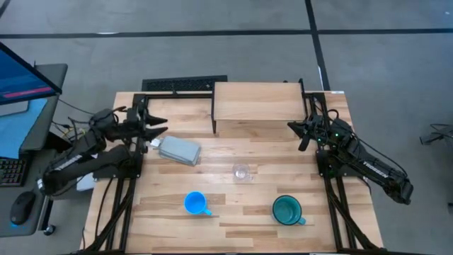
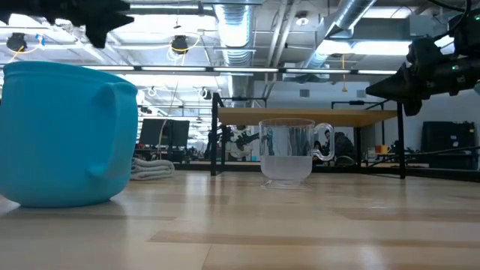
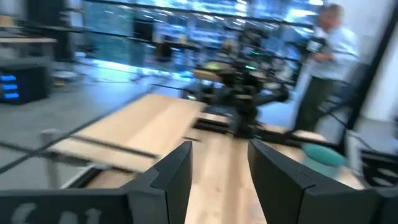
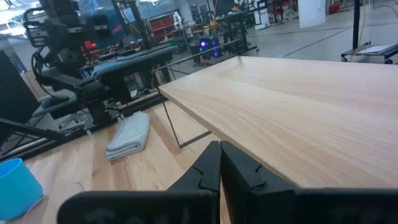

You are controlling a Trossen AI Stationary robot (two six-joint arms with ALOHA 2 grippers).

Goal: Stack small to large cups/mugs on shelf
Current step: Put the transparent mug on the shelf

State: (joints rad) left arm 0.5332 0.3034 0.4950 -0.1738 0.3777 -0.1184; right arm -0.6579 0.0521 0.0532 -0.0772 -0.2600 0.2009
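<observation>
The tiny clear glass cup (image 1: pixel 241 172) stands upright on the tabletop near its middle; it also shows in the low view (image 2: pixel 289 154). The blue mug (image 1: pixel 195 203) and the larger teal-green mug (image 1: pixel 287 210) stand upright near the front edge. The light-wood shelf (image 1: pixel 256 103) stands on black legs at the far edge, bare on top. My left gripper (image 1: pixel 157 128) is open and empty above the table's far left. My right gripper (image 1: pixel 294 127) is shut and empty beside the shelf's right front corner. In the right wrist view (image 4: pixel 219 163) its fingertips are together.
A folded grey cloth (image 1: pixel 180 151) lies on the table just right of my left gripper. A desk with a monitor (image 1: pixel 21 78) stands off the table's left. A person (image 3: pixel 329 56) stands in the room beyond the table. Bare planks lie between the cups and the shelf.
</observation>
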